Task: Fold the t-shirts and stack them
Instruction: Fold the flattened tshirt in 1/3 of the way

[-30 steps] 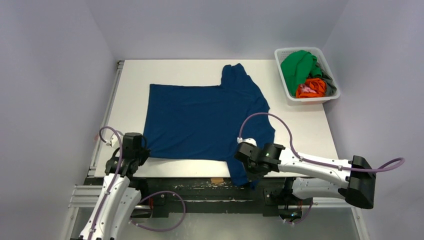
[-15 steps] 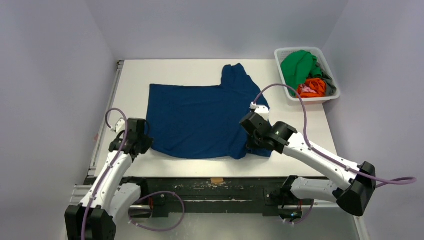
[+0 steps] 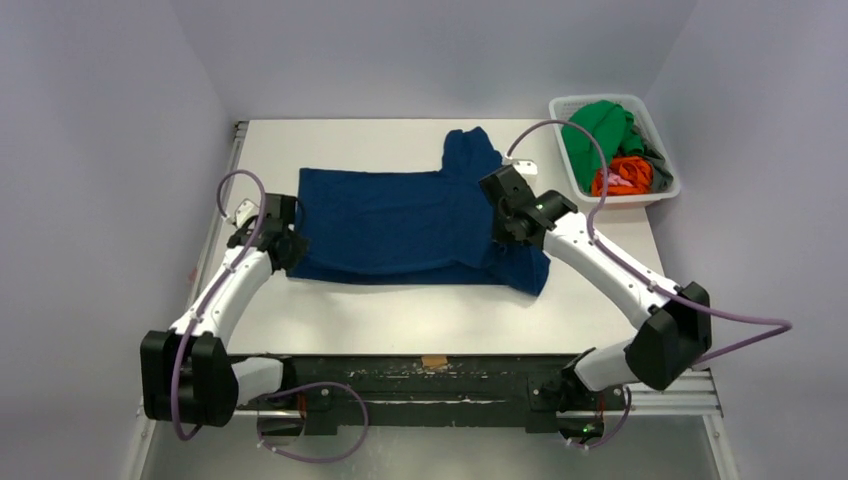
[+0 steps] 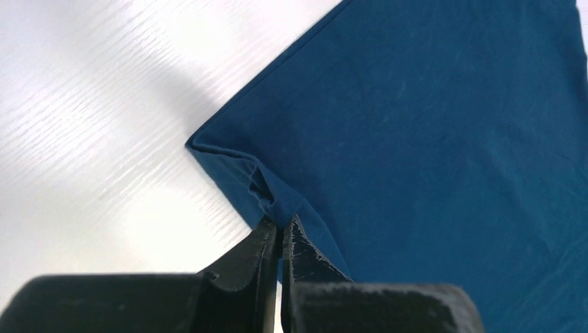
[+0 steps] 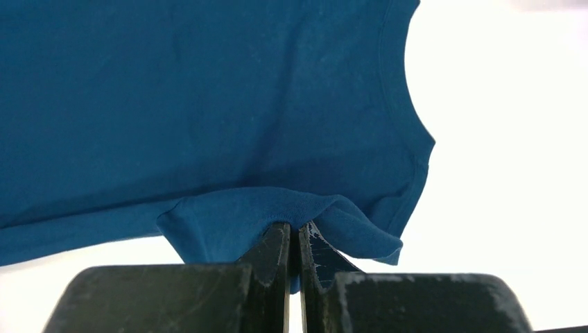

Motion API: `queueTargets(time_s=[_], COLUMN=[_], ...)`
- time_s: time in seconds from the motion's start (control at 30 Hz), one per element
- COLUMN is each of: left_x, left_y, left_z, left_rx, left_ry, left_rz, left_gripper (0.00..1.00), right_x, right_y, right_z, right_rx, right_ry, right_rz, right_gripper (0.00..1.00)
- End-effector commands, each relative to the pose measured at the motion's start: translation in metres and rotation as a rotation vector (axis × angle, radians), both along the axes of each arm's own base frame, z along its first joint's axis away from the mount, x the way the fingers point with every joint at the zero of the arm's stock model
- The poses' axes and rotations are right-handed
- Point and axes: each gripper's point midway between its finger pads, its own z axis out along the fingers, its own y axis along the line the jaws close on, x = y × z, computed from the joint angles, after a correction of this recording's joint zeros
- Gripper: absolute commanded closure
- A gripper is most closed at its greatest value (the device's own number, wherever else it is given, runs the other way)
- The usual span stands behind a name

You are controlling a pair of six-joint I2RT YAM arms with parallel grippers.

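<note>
**Blue cloth at risk: the navy t-shirt (image 3: 400,215) hangs on two thin pinches**

The shirt lies well left of the basket (image 3: 662,140), with its near hem raised and carried over its body. At the end farthest from the basket, the left gripper (image 4: 279,225) holds only a small tuck of hem. That tuck could slip out, and the fold would sag. Nearer the basket, uneven travel by the right gripper (image 5: 295,232) might skew the crease. Both pairs of fingers are all but closed, each nipping a ridge of navy fabric.
</note>
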Motion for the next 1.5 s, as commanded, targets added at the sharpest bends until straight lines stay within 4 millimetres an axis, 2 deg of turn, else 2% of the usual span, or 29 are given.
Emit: queueTargets(time_s=[0.0, 0.17, 0.33, 0.37, 0.4, 0.47, 0.53, 0.6, 0.67, 0.7, 0.83, 0.87, 0.9, 1.0, 1.13, 1.23, 1.3, 1.37, 1.47], left_x=[0.036, 0.059, 0.088, 0.093, 0.098, 0.107, 0.113, 0.114, 0.112, 0.111, 0.106, 0.105, 0.103, 0.093, 0.079, 0.072, 0.071, 0.071, 0.069], left_y=[0.009, 0.016, 0.019, 0.019, 0.02, 0.019, 0.02, 0.021, 0.022, 0.021, 0.01, 0.003, -0.004, -0.018, -0.024, -0.023, -0.023, -0.027, -0.027], left_z=[0.019, 0.004, -0.004, -0.006, -0.007, -0.007, -0.001, 0.007, 0.016, 0.021, 0.028, 0.028, 0.025, 0.012, 0.001, -0.003, -0.004, -0.005, -0.007], left_rx=[0.049, 0.051, 0.051, 0.052, 0.05, 0.048, 0.054, 0.062, 0.07, 0.07, 0.032, 0.005, -0.017, -0.072, -0.091, -0.086, -0.09, -0.105, -0.109], left_ry=[-0.043, 0.02, 0.063, 0.073, 0.077, 0.079, 0.074, 0.065, 0.048, 0.037, -0.013, -0.029, -0.036, -0.024, 0.006, 0.01, 0.003, -0.013, -0.01], left_rz=[0.006, 0.021, 0.016, 0.019, 0.02, 0.015, 0.008, 0.001, -0.004, -0.01, -0.083, -0.115, -0.151, -0.218, -0.268, -0.267, -0.268, -0.277, -0.279], left_gripper=[1.0, 1.0, 1.0, 0.94, 0.82, 0.65, 0.38, 0.18, 0.07, 0.05, 0.0, 0.0, 0.0, 0.0, 0.0, 0.0, 0.0, 0.0, 0.0], right_x=[0.038, 0.079, 0.137, 0.15, 0.164, 0.187, 0.208, 0.217, 0.22, 0.218, 0.192, 0.183, 0.169, 0.141, 0.123, 0.12, 0.127, 0.14, 0.17], right_y=[0.003, 0.003, 0.005, 0.006, 0.005, 0.009, 0.013, 0.013, 0.011, 0.015, 0.025, 0.03, 0.033, 0.049, 0.052, 0.061, 0.069, 0.075, 0.087], right_z=[0.013, -0.009, -0.02, -0.023, -0.029, -0.029, -0.021, -0.017, -0.012, -0.001, 0.0, -0.004, -0.02, -0.044, -0.076, -0.091, -0.099, -0.108, -0.107], right_rx=[0.003, -0.029, -0.093, -0.118, -0.145, -0.195, -0.244, -0.266, -0.257, -0.223, -0.051, 0.005, 0.054, 0.202, 0.242, 0.266, 0.289, 0.293, 0.301], right_ry=[-0.037, 0.031, 0.052, 0.049, 0.058, 0.054, 0.027, 0.016, -0.011, -0.046, -0.101, -0.103, -0.078, -0.028, 0.059, 0.109, 0.113, 0.112, 0.076], right_rz=[0.005, 0.019, 0.102, 0.128, 0.149, 0.209, 0.262, 0.257, 0.226, 0.219, 0.19, 0.188, 0.185, 0.195, 0.19, 0.218, 0.235, 0.227, 0.227], right_gripper=[1.0, 1.0, 0.99, 0.96, 0.93, 0.84, 0.65, 0.45, 0.25, 0.19, 0.1, 0.09, 0.08, 0.07, 0.08, 0.09, 0.1, 0.11, 0.11])
